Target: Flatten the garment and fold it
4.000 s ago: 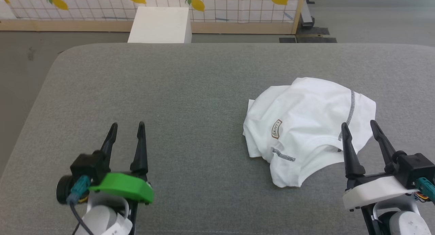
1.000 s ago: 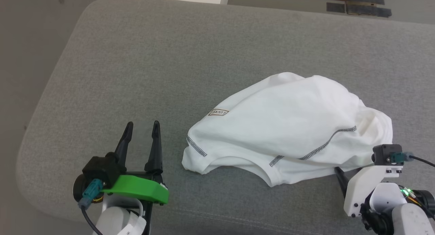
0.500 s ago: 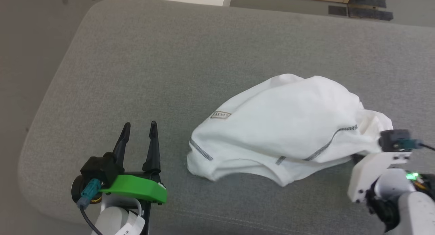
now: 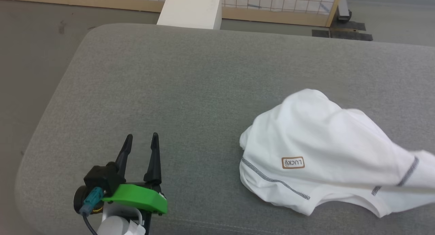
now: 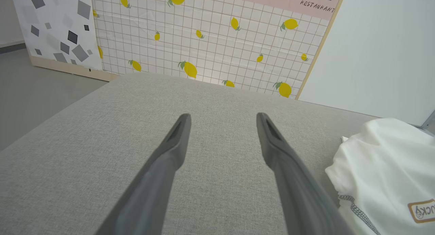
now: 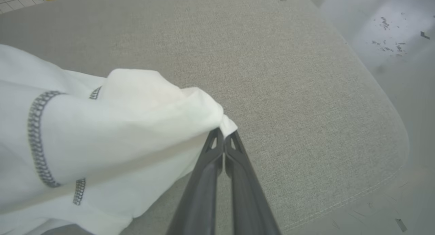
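Observation:
The garment (image 4: 323, 150), a white T-shirt with grey seams and a brown-bordered "LUCKY" patch (image 4: 293, 162), lies bunched at the right of the grey cushioned surface (image 4: 190, 85) and runs off the head view's right edge. In the right wrist view my right gripper (image 6: 223, 136) is shut on a pinch of the garment (image 6: 102, 126), whose fabric is pulled up and stretched toward the fingertips. My left gripper (image 4: 141, 137) stands open over bare cushion at the lower left, apart from the shirt. In the left wrist view the left gripper (image 5: 222, 118) is spread, with the garment (image 5: 387, 167) at the right.
A rigid white box (image 4: 190, 9) stands beyond the cushion's far edge, before a lemon-patterned panel (image 5: 210, 41). Grey floor (image 4: 30, 58) lies to the left. The cushion's rounded corner (image 6: 390, 133) drops to the floor close by my right gripper.
My right gripper has shut on the garment's right edge and drawn it rightward, leaving the head view. The patch end now faces the near side. The camera has tilted up. The left gripper has stayed put.

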Robot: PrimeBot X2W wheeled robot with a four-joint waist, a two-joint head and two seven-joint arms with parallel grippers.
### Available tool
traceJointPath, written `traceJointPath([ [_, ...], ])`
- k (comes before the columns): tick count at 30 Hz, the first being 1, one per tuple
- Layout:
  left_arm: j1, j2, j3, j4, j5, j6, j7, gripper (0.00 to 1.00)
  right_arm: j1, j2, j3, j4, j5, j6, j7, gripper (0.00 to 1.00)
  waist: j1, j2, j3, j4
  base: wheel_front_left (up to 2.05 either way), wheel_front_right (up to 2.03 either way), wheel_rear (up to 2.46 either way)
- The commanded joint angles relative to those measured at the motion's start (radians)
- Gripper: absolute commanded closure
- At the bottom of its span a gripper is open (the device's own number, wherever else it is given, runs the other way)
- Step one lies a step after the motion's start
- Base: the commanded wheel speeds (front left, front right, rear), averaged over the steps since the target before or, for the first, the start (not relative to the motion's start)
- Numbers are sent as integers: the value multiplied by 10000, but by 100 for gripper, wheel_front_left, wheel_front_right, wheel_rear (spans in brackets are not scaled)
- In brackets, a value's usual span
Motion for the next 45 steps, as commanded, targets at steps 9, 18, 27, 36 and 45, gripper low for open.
traceJointPath([
  [9, 103, -22, -507, 490, -12, -218, -25, 0, 399, -5, 1008, 390, 257, -15, -1813, 0, 0, 0, -262, -379, 0, 0, 0],
  [18, -1029, -22, -2508, 1574, -1293, -129, 1883, 0, 674, -5, 3401, -462, 936, -15, -3703, 0, 0, 0, -70, -1098, 0, 0, 0],
  [27, -2297, -22, -3613, 3130, -2156, 504, 4805, 0, 599, -5, 4321, -739, 1228, -15, -3767, 0, 0, 0, 343, -1681, 0, 0, 0],
  [36, -3039, 130, -4078, 4007, -1724, 1177, 6651, 0, 392, -5, 4627, -829, 1425, -15, -3815, 0, 0, 0, 702, -1957, 0, 0, 0],
  [45, -3441, 272, -3365, 3522, -1772, 1800, 5387, 100, 302, -5, 4762, -824, 1548, -15, -3834, 0, 0, 0, 735, -1838, 0, 0, 0],
])
